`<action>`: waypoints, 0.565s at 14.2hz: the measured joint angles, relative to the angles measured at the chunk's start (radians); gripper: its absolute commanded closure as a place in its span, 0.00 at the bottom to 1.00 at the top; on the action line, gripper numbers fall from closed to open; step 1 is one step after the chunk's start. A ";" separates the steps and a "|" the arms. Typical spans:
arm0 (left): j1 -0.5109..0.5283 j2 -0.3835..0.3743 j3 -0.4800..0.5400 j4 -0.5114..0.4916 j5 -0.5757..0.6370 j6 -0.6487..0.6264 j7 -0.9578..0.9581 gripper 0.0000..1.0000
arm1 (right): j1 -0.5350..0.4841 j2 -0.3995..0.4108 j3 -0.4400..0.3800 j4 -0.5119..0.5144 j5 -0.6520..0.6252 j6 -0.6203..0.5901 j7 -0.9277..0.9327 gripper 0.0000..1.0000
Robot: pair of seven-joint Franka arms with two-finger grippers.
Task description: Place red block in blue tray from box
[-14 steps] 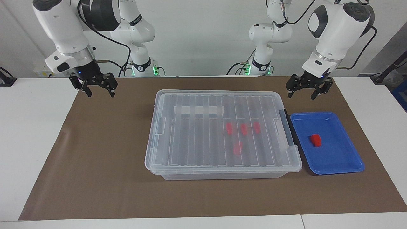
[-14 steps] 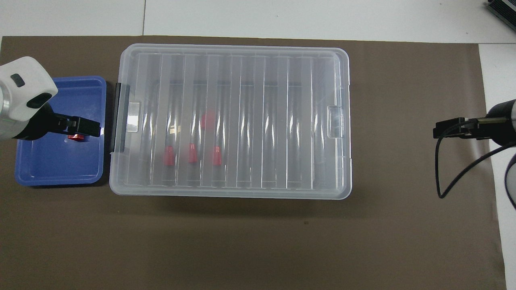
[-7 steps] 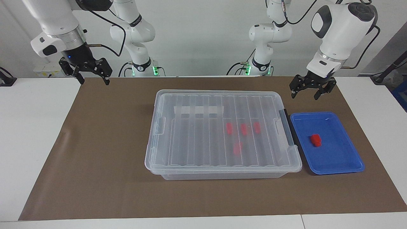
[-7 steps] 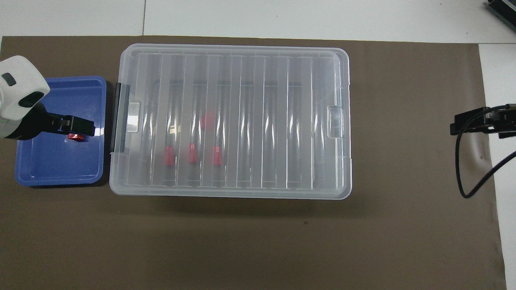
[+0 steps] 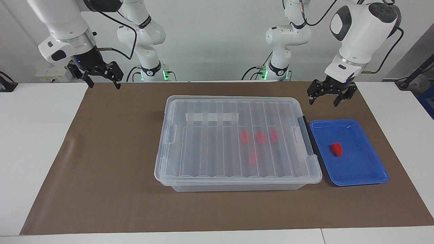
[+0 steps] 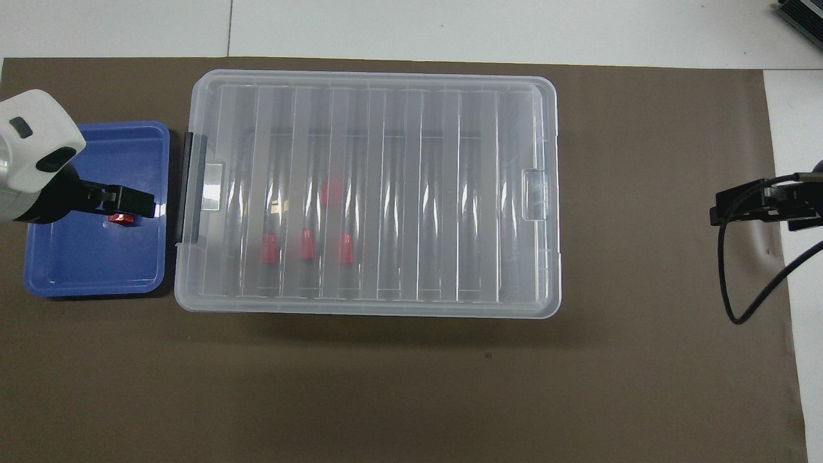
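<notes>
Red block (image 5: 336, 149) lying in blue tray (image 5: 366, 176) beside lidded box (image 5: 203, 176), left gripper (image 5: 327, 96) and right gripper (image 5: 102, 80) raised, jaws spread, holding nothing.

No writing can be read anywhere here. The tape strip (image 5: 212, 117) on the box (image 5: 237, 142) lid is blank, and the blue tray (image 5: 359, 169) and the red block (image 5: 336, 149) carry no label. Small dark marks on the arms' joint rings are too fine to make out.
</notes>
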 measured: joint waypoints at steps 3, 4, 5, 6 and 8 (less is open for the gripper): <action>0.000 0.000 -0.001 0.000 0.000 0.000 0.000 0.00 | 0.000 0.000 0.000 0.000 0.000 0.000 0.000 0.00; 0.001 0.000 -0.001 0.000 0.000 0.000 0.000 0.00 | 0.000 0.000 0.000 -0.001 0.000 0.000 0.002 0.00; 0.002 0.000 -0.001 0.000 0.000 0.000 -0.001 0.00 | 0.000 0.000 0.000 -0.003 0.000 0.000 0.004 0.00; 0.003 0.000 -0.001 0.000 0.000 0.000 -0.001 0.00 | 0.000 0.000 0.000 -0.005 0.000 0.000 0.007 0.00; 0.004 0.000 0.000 0.000 0.000 0.000 -0.001 0.00 | 0.000 0.000 0.000 -0.009 0.000 0.000 0.010 0.00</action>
